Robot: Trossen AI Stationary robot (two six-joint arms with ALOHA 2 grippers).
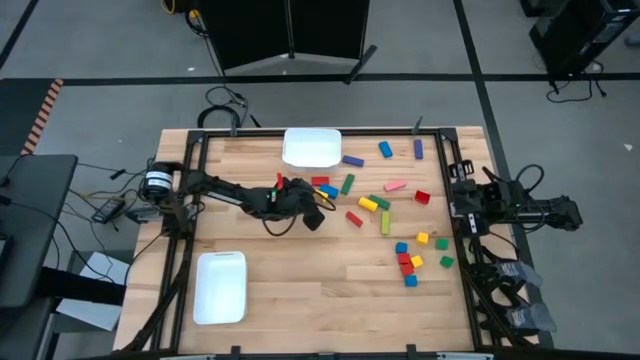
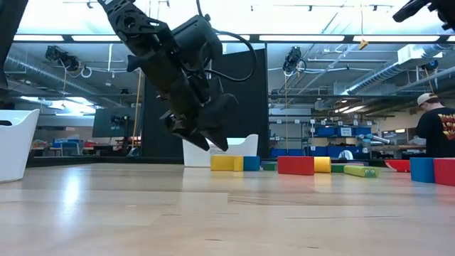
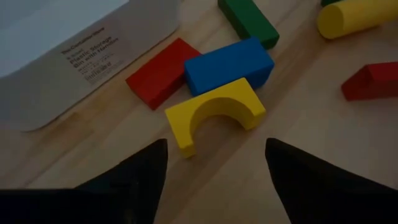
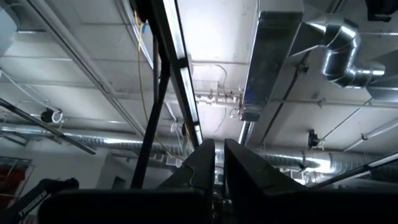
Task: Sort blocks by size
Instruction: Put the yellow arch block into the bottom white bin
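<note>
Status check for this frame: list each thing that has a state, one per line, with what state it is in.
left gripper: open, holding nothing, hovering above the yellow arch block
right gripper: shut, empty, parked at the table's right edge, pointing at the ceiling
yellow arch block: lying flat on the table, touching the blue block
blue block: lying flat, against the red block
red block: lying flat beside the far tray
far tray: upright, empty
near tray: upright, empty

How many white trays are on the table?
2: one tray at the far edge, by the left gripper; another tray near the front left corner.
</note>
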